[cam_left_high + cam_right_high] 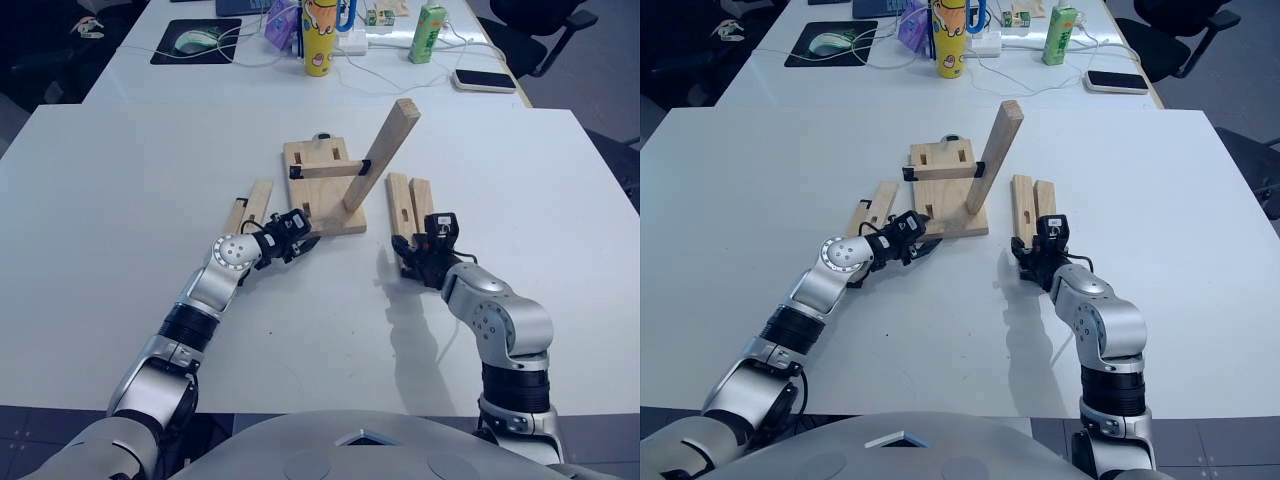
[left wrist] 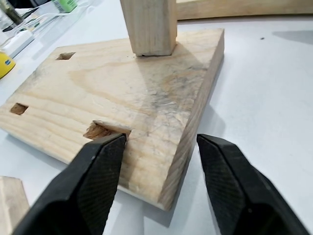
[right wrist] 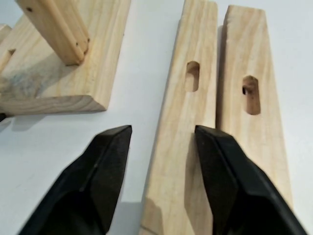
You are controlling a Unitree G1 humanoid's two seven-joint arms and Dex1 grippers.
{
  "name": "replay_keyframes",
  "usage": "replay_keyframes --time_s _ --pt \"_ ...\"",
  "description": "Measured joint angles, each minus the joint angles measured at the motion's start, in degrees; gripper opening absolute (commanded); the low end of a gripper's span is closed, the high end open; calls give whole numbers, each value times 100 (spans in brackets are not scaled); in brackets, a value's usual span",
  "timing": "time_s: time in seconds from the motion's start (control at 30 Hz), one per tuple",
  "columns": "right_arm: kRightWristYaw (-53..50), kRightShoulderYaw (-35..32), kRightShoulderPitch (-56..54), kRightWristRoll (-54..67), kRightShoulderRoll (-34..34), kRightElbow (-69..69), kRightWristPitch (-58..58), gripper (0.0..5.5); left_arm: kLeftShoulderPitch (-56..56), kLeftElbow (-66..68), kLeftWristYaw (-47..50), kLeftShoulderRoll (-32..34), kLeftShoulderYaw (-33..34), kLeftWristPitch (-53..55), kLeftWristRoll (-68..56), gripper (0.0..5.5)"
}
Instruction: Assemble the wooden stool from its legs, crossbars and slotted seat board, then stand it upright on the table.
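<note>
The slotted seat board (image 1: pixel 322 203) lies flat mid-table, with one leg (image 1: pixel 384 150) plugged into it and leaning up to the right. A crossbar (image 1: pixel 326 171) juts from that leg above the board. Two slotted legs (image 1: pixel 410 200) lie side by side to the board's right, and two more wooden pieces (image 1: pixel 250 207) lie to its left. My left gripper (image 2: pixel 159 161) is open at table height, its fingers (image 2: pixel 100 166) straddling the board's near corner (image 2: pixel 171 171). My right gripper (image 3: pixel 164 142) is open just above the near end of the inner slotted leg (image 3: pixel 183 117).
Behind the work table, a second table holds a yellow cup (image 1: pixel 319 42), a green carton (image 1: pixel 428 32), a phone (image 1: pixel 483 80) and a mouse on a mat (image 1: pixel 195 42). Bare white table (image 1: pixel 130 190) spreads left, right and in front of the parts.
</note>
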Motion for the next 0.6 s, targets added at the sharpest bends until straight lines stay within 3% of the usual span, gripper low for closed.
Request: replay_keyframes --time_s 0.3,0.47,0.6 --pt "-90 141 -204 -361 -14 82 257 238 -12 -30 -256 164 -78 -145 -24 269" --pt "-226 721 -505 -853 -226 189 580 238 0 -37 -343 227 -91 -227 -23 269" --pt "-254 798 -586 -1007 -199 222 676 178 -1 -56 -367 272 -123 -246 -23 269"
